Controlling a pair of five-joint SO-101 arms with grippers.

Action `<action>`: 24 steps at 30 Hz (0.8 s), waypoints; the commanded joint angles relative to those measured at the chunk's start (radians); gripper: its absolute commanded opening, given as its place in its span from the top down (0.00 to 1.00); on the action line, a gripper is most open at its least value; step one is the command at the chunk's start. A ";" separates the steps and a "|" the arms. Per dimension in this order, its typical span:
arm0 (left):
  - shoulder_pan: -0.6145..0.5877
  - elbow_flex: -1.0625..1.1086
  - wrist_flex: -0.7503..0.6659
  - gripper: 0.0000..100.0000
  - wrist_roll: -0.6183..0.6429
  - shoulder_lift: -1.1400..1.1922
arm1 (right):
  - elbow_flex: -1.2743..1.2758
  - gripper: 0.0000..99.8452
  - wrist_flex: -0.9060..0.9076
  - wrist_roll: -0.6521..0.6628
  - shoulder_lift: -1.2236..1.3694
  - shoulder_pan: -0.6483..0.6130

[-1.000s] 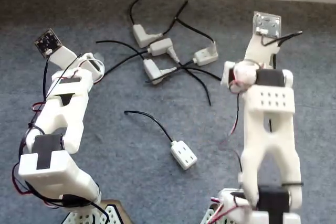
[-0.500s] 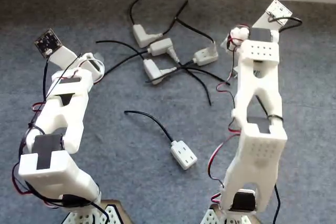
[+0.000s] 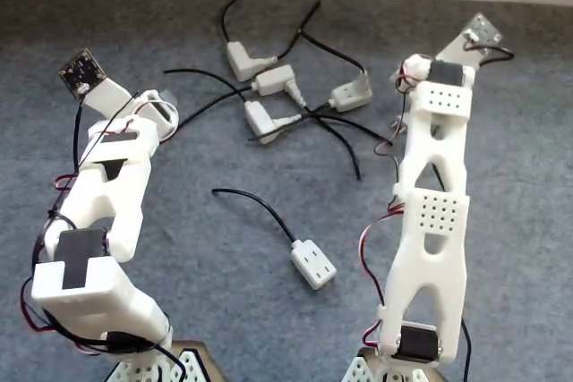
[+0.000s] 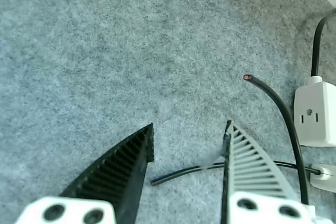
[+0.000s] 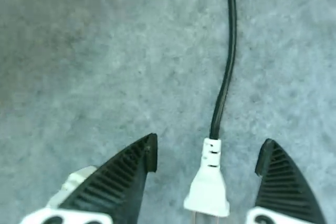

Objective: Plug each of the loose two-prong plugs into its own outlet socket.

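Note:
My right gripper (image 5: 210,142) is open and low over the grey carpet. A white two-prong plug (image 5: 208,190) lies between its black fingers (image 5: 126,174), untouched, its black cord (image 5: 227,61) running away from me. In the high view the right arm (image 3: 430,212) is stretched far out, its wrist beside a white plug (image 3: 351,94). More white plugs and sockets (image 3: 269,80) lie tangled in black cords at the far middle. My left gripper (image 4: 190,124) is open over bare carpet, with a thin cord (image 4: 178,173) crossing near its fingers and a white socket (image 4: 315,111) off to one side.
A white multi-outlet block (image 3: 313,264) on a black cord lies alone at mid-table between the two arms. The left arm (image 3: 107,185) stands folded at the left. A bare cord end (image 4: 247,77) lies near the left gripper. Open carpet spreads at front centre.
The right arm has unfolded and stretched away from its base toward the far plugs, its wrist dropping low. The left arm and all plugs stay where they were.

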 commanded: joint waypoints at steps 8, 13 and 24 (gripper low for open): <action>0.002 -0.041 -0.023 0.78 0.003 -0.012 | 0.012 0.85 -0.018 -0.009 0.047 -0.028; 0.002 -0.041 -0.023 0.78 0.003 -0.012 | 0.019 0.92 0.154 -0.003 0.028 -0.028; 0.004 -0.039 -0.023 0.78 0.003 -0.012 | 0.021 0.99 0.463 0.362 -0.013 -0.001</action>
